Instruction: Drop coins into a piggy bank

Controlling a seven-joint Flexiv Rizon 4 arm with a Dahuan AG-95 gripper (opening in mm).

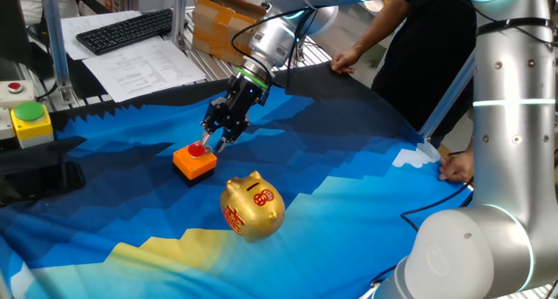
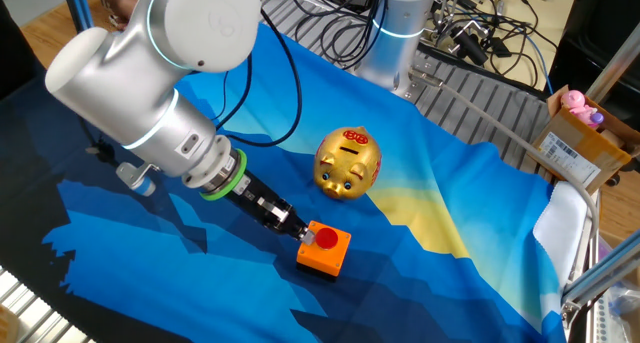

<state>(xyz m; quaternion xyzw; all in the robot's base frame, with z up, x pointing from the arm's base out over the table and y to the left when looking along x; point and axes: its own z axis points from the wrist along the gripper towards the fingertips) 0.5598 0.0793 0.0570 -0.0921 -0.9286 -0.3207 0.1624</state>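
End effector (image 1: 209, 143) fingertips straddle a red push button (image 1: 197, 148) (grip unclear) on the orange block (image 1: 193, 162); gold piggy bank (image 1: 252, 207) nearby.

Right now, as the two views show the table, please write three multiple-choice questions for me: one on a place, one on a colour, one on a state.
1. Where does the small red round push button lie?
A. on top of the orange square block
B. in the pig's slot
C. on the cloth beside the keyboard

2. What colour is the shiny pig-shaped piggy bank?
A. silver
B. gold with red markings
C. green

3. What is the state of the two-finger gripper?
A. raised high above the pig
B. lowered to the block, fingers at the push button
C. resting on the pig's back

Answers: 1 A, the red disc sits on the block in both views. 2 B, the body is gold with red characters. 3 B, its tips are at the push button; whether they grip it cannot be told.
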